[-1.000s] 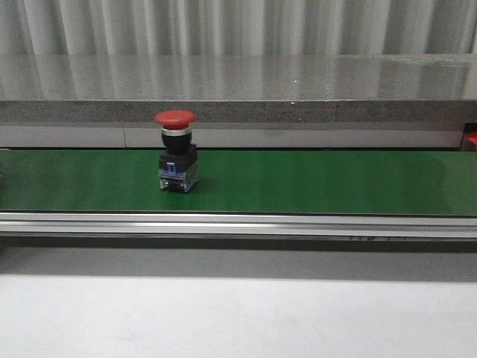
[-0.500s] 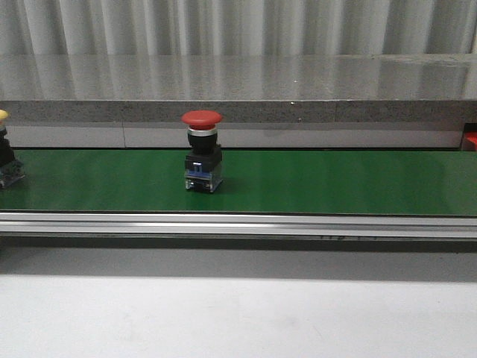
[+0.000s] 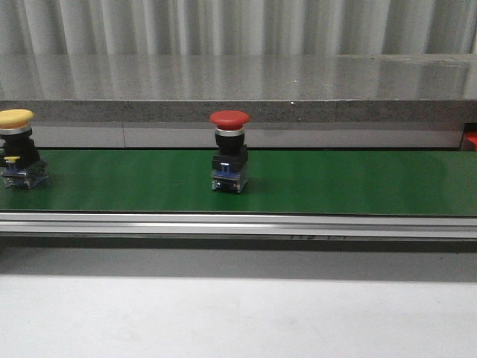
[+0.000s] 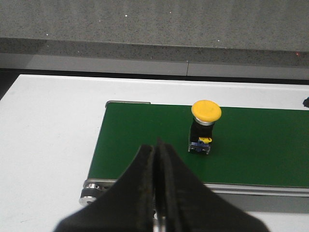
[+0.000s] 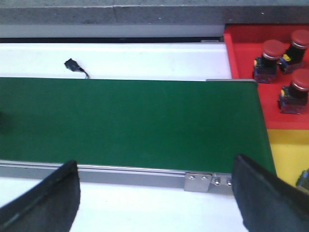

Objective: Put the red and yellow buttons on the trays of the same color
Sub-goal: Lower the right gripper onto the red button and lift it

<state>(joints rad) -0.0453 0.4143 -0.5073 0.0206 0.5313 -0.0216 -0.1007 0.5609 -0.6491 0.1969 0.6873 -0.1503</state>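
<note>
Red button (image 3: 229, 151) stands upright on the green conveyor belt (image 3: 335, 181), roughly mid-belt in the front view. Mushroom cap on top, black body, blue-and-clear contact block at the base. Nothing touching it.

Yellow button (image 3: 19, 148) also upright on the same belt, at its left end, well apart from the red one. The left wrist view shows it (image 4: 205, 126) set in from the belt's end roller, with a yellow tab on the base.

Left gripper (image 4: 158, 186): fingers pressed together, no gap, nothing between them. It is held high and back on the near side of the belt, well away from the yellow button and not touching it.

Right gripper (image 5: 157, 193): fingers spread wide, holding nothing, above the other end of the belt.

Red tray (image 5: 244, 55) sits just past that end of the belt and holds three red buttons (image 5: 285, 63), all upright, clustered together. Yellow tray (image 5: 287, 154) adjoins the red one; something dark shows at its edge, too cropped to identify.

Surface: belt framed by an aluminium rail (image 3: 238, 224), mounted on a white table (image 3: 238, 317). A small black object with a short lead (image 5: 75, 66) lies on the white top beyond the belt.

Room: grey speckled stone ledge (image 3: 238, 86) behind the belt; pale corrugated wall (image 3: 238, 26) above it.
</note>
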